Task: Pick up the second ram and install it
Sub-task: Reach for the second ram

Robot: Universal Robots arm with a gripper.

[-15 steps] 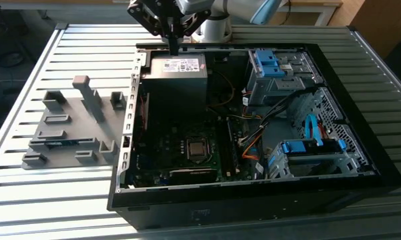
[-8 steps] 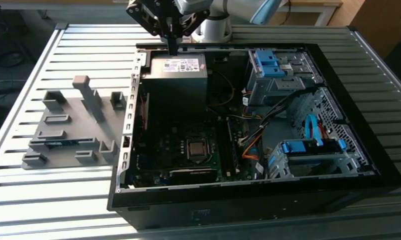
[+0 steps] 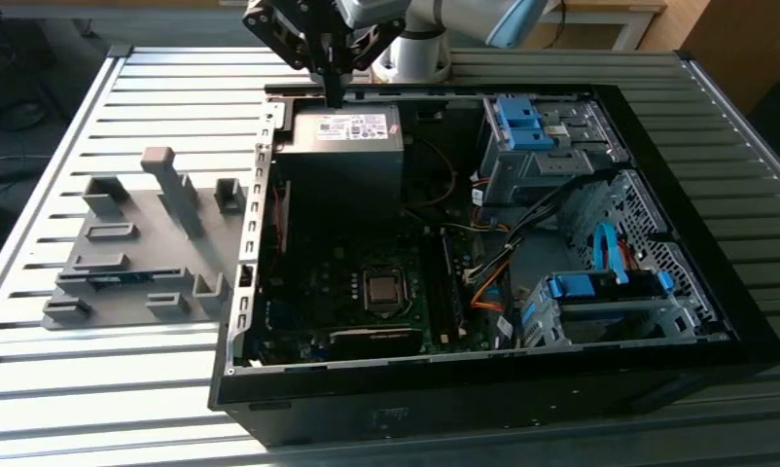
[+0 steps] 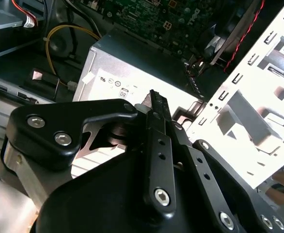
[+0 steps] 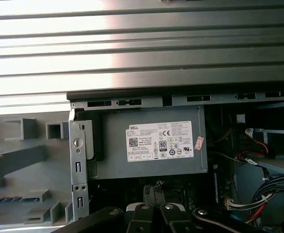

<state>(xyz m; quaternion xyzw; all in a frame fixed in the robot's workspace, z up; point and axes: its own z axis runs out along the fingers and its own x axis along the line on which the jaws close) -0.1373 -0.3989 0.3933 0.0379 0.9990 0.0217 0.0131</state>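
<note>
A ribbed grey metal counter (image 3: pixel 105 409) fills the exterior view. On it lies an open black tower computer case (image 3: pixel 494 389), taking up the middle and right of the frame. A pale robot arm (image 3: pixel 423 24) comes in at the top centre.

A grey plastic holder with upright pegs and slots (image 3: pixel 169 277) sits on the counter at the exterior view's left, just beside the case wall. Inside the case, a grey box-shaped power supply with a white label (image 3: pixel 344 146) fills the upper middle. The green motherboard (image 3: pixel 312 292) lies below it in the frame, with the square silver CPU socket (image 3: pixel 385 289) near the lower centre. Bright-blue plastic drive clips (image 3: pixel 520 122) sit on the metal drive cages at the exterior view's right.

The black gripper (image 3: pixel 329 97) hangs over the far edge of the power supply, at the top centre of the exterior view. In both wrist views its jaws stand narrow, drawn close together, with nothing seen between them.

The second ram (image 3: pixel 111 277), a thin blue-green stick, lies in a slot of the grey holder at the exterior view's lower left. It is well apart from the gripper and outside the case. The first wrist view shows it as a dark bluish strip in the holder.
</note>
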